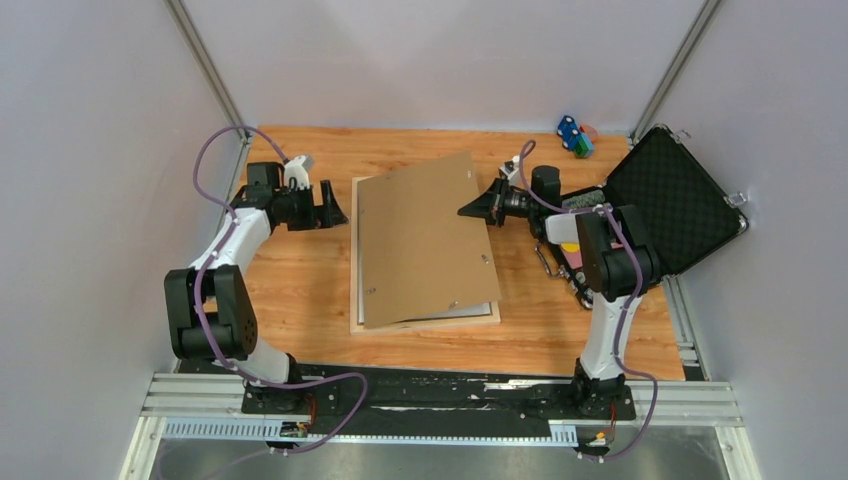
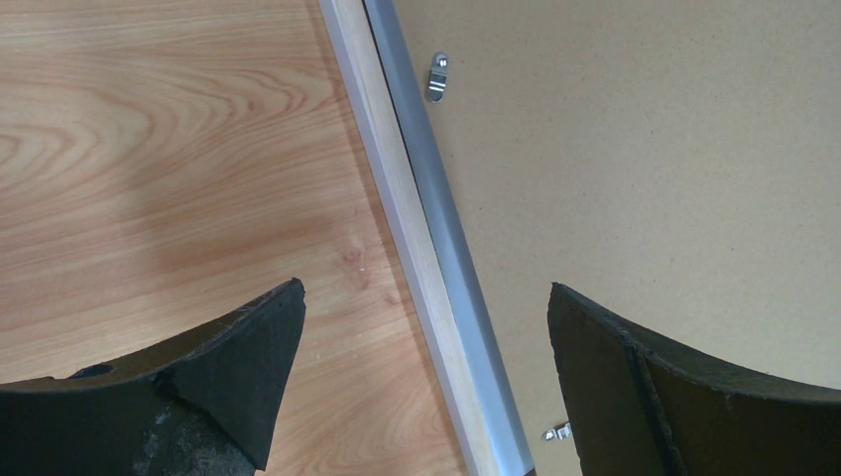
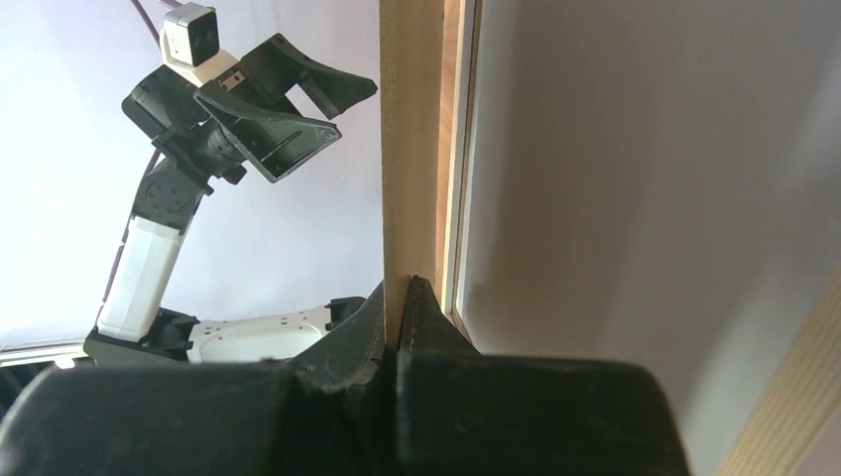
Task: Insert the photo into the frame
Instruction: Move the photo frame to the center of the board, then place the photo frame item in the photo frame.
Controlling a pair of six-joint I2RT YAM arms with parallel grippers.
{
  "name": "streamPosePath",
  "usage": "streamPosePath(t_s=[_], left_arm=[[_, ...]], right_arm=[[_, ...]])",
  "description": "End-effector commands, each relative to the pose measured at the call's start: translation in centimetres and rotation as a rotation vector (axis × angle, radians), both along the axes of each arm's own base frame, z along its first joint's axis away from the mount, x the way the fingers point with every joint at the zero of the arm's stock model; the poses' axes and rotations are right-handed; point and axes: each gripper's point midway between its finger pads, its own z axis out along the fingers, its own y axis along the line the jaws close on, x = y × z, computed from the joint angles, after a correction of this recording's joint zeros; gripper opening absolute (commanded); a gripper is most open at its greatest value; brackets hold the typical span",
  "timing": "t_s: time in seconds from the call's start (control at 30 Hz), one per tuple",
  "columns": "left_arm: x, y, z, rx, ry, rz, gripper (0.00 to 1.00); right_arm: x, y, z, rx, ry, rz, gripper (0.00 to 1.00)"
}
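Note:
The frame (image 1: 424, 323) of pale wood lies flat mid-table. Its left rail (image 2: 395, 198) runs just right of my left gripper's fingers. A plain brown backing board (image 1: 420, 235) is held tilted over it and covers nearly all of it. My right gripper (image 1: 470, 211) is shut on the board's right edge, and the right wrist view shows its jaws (image 3: 407, 290) clamped on the thin board (image 3: 407, 149) edge-on. My left gripper (image 1: 335, 205) is open at the frame's upper left edge, its fingers (image 2: 248, 347) apart in the air beside it with nothing held. The photo is hidden.
An open black case (image 1: 672, 205) with foam lining stands at the right, behind my right arm. A small blue and green toy (image 1: 574, 136) sits at the back right. Metal clips (image 2: 437, 76) stud the board's edge. Grey walls close in on three sides.

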Motion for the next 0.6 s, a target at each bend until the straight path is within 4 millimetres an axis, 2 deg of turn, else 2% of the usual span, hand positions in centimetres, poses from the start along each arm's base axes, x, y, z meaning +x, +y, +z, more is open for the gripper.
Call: streamPosePath(t_s=[0.0, 0.57], left_arm=[[0.4, 0.5, 2.0, 0.022, -0.076, -0.008, 1.0], [0.3, 0.6, 2.0, 0.023, -0.081, -0.007, 1.0]], right_arm=[[0.7, 0.9, 2.6, 0.061, -0.09, 0.045, 0.0], [1.1, 1.7, 1.6, 0.064, -0.078, 0.049, 0.0]])
